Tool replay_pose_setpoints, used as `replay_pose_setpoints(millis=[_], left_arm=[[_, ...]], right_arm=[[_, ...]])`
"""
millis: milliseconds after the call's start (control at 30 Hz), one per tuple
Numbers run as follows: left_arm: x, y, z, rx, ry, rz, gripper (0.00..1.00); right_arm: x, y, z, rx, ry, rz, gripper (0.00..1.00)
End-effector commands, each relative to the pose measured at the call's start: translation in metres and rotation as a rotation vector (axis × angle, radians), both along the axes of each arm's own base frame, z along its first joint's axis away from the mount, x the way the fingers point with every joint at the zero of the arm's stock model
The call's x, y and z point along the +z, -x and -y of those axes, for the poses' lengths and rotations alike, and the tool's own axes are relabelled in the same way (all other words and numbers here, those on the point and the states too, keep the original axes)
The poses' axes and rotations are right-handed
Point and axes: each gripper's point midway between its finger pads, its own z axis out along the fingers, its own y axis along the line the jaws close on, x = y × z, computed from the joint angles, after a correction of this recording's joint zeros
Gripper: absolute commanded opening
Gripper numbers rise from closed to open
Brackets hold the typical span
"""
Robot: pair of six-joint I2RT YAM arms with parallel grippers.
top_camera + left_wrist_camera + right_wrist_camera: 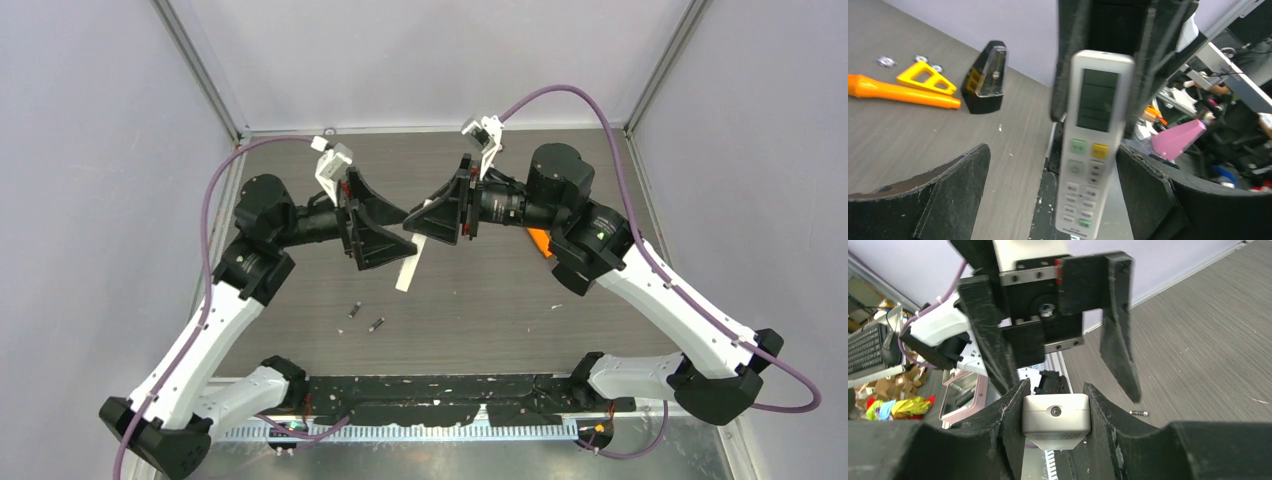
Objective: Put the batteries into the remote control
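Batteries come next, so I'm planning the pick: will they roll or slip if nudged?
Probably roll: the batteries are slim cylinders lying sideways on the flat table. Likely light and stiff, being tiny. Their small size may let them slip from a pinch.

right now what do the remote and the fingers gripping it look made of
Remote control: smooth, slightly glossy white plastic, likely; moulded seam and screw at its end. Right gripper's fingers: matte black, rough layered surface with frayed edges, so probably 3D-printed plastic or foam-faced; can't tell which.
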Motion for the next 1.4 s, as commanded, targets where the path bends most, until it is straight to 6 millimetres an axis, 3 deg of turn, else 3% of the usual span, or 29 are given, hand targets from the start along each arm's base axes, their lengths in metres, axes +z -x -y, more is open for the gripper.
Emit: replay_pose_setpoints(millis=[0,233,400,567,667,700,767,800,867,933,1067,1200,1367], left_arm=[[0.012,0.014,0.009,-0.152,0.070,-0.056,0.96],[0.012,0.021,0.010,-0.214,0.075,-0.065,0.81],[0.010,0.025,0.010,-0.243,0.070,-0.068,0.61],[0.013,0.025,0.010,-0.243,0.075,-0.071,0.23],[0.014,0.023,0.011,-0.233,0.078,-0.072,0.00],[0.014,0.022,0.011,-0.226,0.081,-0.071,0.00],[0.016,0.019,0.011,-0.211,0.086,-0.068,0.00],[0.016,0.017,0.011,-0.201,0.088,-0.066,0.00],[0.018,0.012,0.011,-0.170,0.095,-0.058,0.00],[0.020,0.005,0.011,-0.125,0.103,-0.049,0.00],[0.027,-0.011,0.009,-0.009,0.128,-0.028,0.00],[0.041,-0.020,0.003,0.076,0.174,0.009,0.00],[0.063,-0.016,-0.002,0.094,0.260,0.071,0.00]], right_arm=[[0.036,0.017,-0.001,0.107,-0.075,0.130,0.27],[0.041,0.013,-0.007,0.113,-0.089,0.146,0.27],[0.043,0.010,-0.009,0.108,-0.092,0.156,0.27],[0.048,0.009,-0.008,0.094,-0.102,0.156,0.28],[0.052,0.008,-0.007,0.083,-0.109,0.151,0.36],[0.054,0.007,-0.006,0.074,-0.112,0.150,0.39],[0.054,0.005,-0.004,0.052,-0.113,0.148,0.57],[0.053,0.003,-0.003,0.037,-0.113,0.148,0.72],[0.051,-0.001,0.003,-0.007,-0.122,0.170,0.91],[0.055,0.001,0.012,-0.038,-0.148,0.212,0.98],[0.048,0.004,0.025,-0.080,-0.146,0.254,0.95],[0.021,0.009,0.024,-0.044,-0.090,0.230,0.95],[-0.001,0.015,0.016,0.022,-0.068,0.205,0.95]])
